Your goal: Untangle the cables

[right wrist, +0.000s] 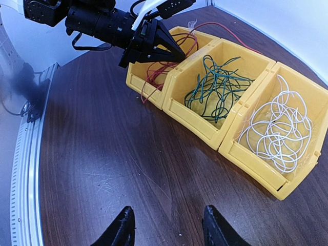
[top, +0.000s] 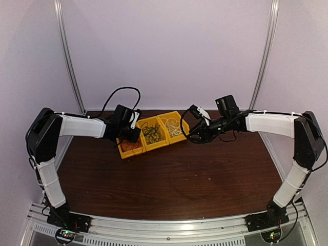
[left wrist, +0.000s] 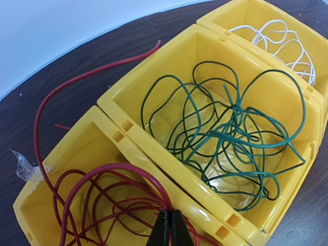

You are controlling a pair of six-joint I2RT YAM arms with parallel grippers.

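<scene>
The counter (top: 169,174) is dark brown, with a fine wood grain and pale scratches. Three bins near its far edge are all bright yellow. The left bin (left wrist: 87,148) holds the red cable (left wrist: 102,195), which is a deep wine shade where it coils and brighter where one strand trails over the counter. The middle bin (left wrist: 154,87) holds the dark green cable (left wrist: 230,138), with some strands close to black. The right bin (left wrist: 246,13) holds the white cable (left wrist: 287,46). The left pincer (left wrist: 169,230) and right pincer (right wrist: 166,223) are black. The left arm (top: 82,125) and right arm (top: 269,123) have white shells with black joints. The rail (top: 169,228) along the near edge is silver.
</scene>
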